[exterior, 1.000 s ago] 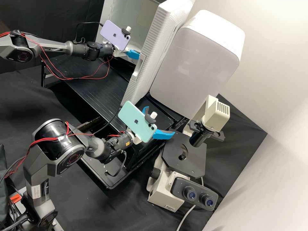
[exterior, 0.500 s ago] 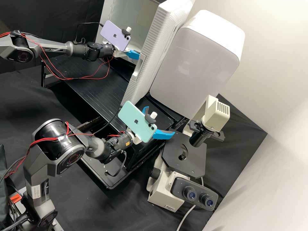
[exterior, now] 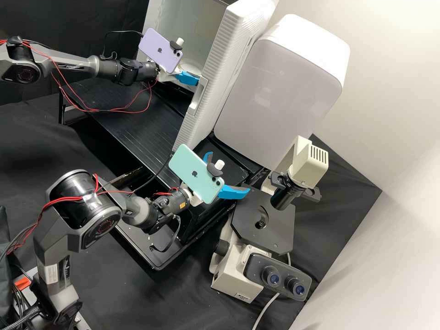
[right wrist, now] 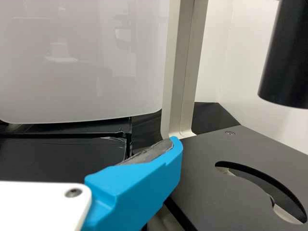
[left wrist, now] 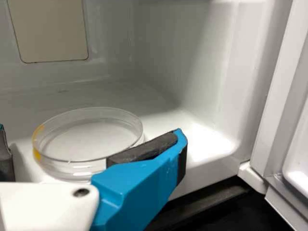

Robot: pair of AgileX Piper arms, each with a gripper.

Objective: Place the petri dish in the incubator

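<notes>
A clear, lidded petri dish (left wrist: 86,139) rests on the white floor of the incubator (left wrist: 202,72), just inside the opening. My left gripper (left wrist: 91,144) is open at the chamber's mouth, with the dish between its blue fingers (left wrist: 144,183) and no grip on it. In the high view the left gripper (exterior: 188,78) is at the incubator (exterior: 183,23) opening, whose door (exterior: 275,91) is swung wide. My right gripper (exterior: 228,172) hangs open and empty beside the microscope stage (right wrist: 240,159).
A white microscope (exterior: 261,247) with a black stage stands at the front right, close to the right gripper. The incubator sits on a black ribbed platform (exterior: 137,123). Black cloth covers the bench around it.
The left arm has drawn back a little from the incubator opening. The right arm has not moved.
</notes>
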